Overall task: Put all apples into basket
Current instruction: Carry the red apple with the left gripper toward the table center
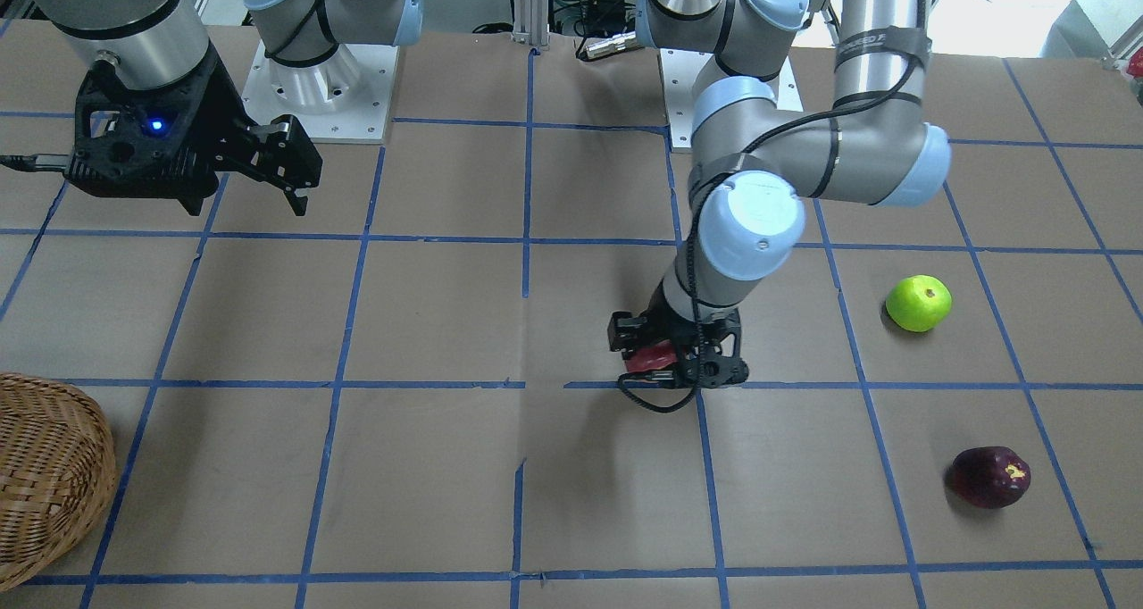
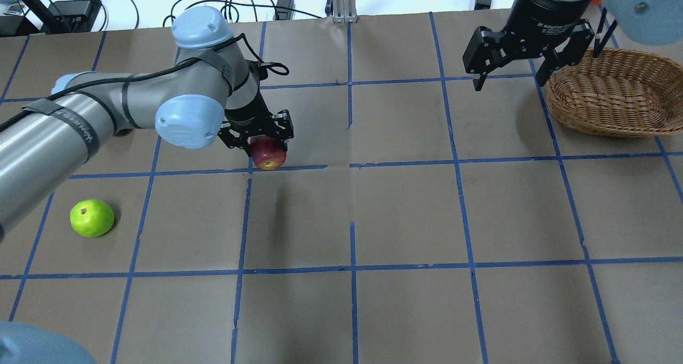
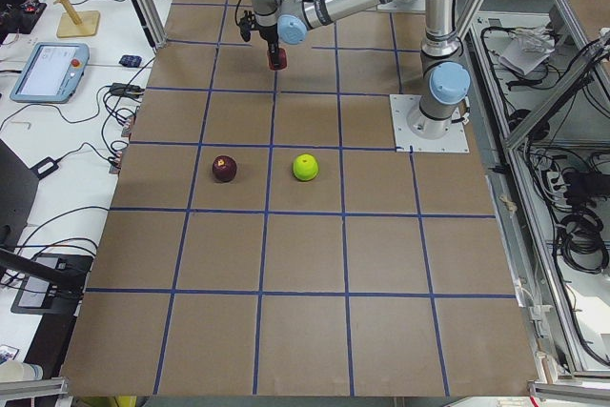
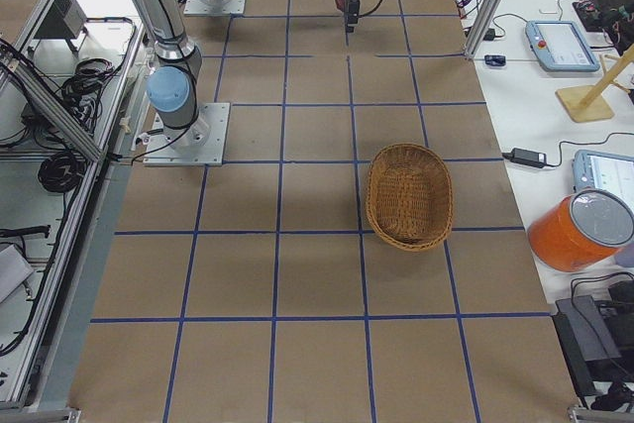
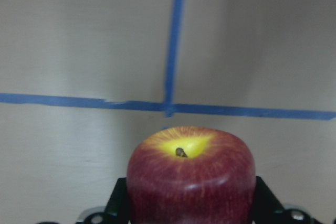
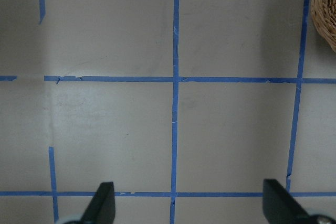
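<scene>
Table (image 2: 405,214), apple (image 2: 269,156) within left hand (image 2: 261,144) (clamped)

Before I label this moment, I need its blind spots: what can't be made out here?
Maroon apple: overhead view, left arm hides it.
Red apple: front-facing view, left gripper covers most of it.
Basket: front-facing and right wrist views, cut off by the edge.

Words on the robot

White letters are showing on the black top of the right gripper (image 2: 508,84), reading "2F Adaptive" before getting cut off. More small white letters are sitting on a black strap (image 1: 882,43) around the left arm (image 1: 804,158), but they are looking too blurry to read.
</scene>
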Robot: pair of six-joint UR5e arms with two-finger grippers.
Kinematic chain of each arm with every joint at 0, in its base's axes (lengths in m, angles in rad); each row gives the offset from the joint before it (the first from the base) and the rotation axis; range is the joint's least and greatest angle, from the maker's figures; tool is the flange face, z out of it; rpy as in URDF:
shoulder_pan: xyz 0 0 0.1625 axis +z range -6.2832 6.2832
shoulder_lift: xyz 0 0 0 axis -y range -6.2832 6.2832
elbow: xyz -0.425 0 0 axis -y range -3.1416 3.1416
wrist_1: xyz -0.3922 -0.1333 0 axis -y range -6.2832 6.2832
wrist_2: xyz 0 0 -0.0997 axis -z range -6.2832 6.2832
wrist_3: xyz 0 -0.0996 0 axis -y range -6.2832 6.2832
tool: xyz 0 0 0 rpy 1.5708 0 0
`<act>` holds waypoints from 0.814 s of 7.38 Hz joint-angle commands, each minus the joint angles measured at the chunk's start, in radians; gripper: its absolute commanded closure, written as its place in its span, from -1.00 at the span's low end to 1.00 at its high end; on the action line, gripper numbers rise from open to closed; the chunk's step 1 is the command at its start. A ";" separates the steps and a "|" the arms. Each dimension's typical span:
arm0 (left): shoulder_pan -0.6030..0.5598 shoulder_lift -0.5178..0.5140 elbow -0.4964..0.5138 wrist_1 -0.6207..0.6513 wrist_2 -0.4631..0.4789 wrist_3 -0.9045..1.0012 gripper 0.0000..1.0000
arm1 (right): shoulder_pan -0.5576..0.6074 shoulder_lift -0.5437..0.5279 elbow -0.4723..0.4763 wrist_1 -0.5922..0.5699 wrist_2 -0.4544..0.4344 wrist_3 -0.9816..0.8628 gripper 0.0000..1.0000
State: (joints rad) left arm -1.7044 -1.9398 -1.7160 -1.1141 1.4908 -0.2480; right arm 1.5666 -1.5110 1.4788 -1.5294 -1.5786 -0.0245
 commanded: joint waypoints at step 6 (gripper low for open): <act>-0.185 -0.125 0.036 0.161 -0.061 -0.171 -1.00 | -0.002 0.002 0.002 0.002 -0.003 0.000 -1.00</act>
State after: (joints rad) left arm -1.8894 -2.0844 -1.6897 -0.8677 1.4287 -0.4178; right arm 1.5647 -1.5095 1.4798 -1.5284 -1.5813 -0.0245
